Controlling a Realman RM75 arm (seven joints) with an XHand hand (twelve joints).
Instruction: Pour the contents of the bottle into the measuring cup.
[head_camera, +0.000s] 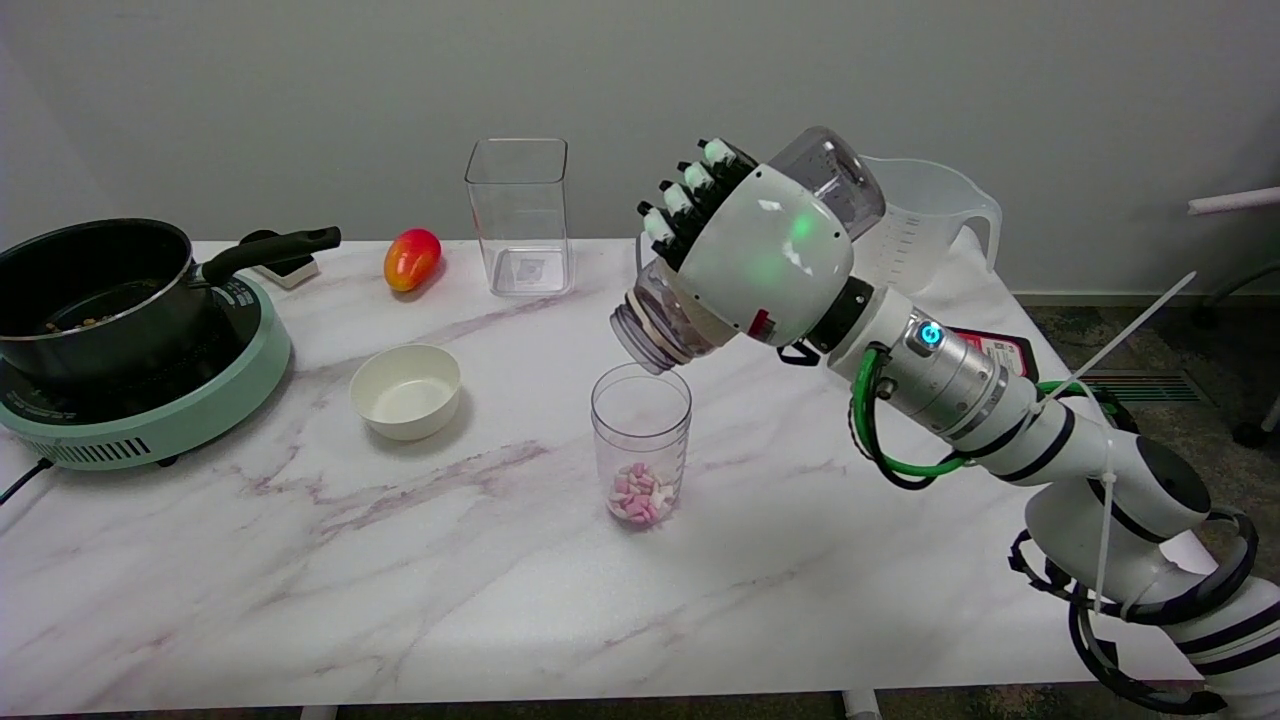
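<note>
Tilting steeply, the clear plastic bottle (790, 215) sits wrapped in the right hand (760, 255), whose fingers close around its middle. Its long axis runs from upper right, where the base points up and back, down to lower left, where the open mouth hangs just above the rim of the small measuring cup (641, 445). That cup stands upright on the marble table (400, 580), directly below and slightly left of the hand, with pink and white pieces (637, 497) lying in its bottom. No contents are visible inside the bottle, so the pour looks largely done.
</note>
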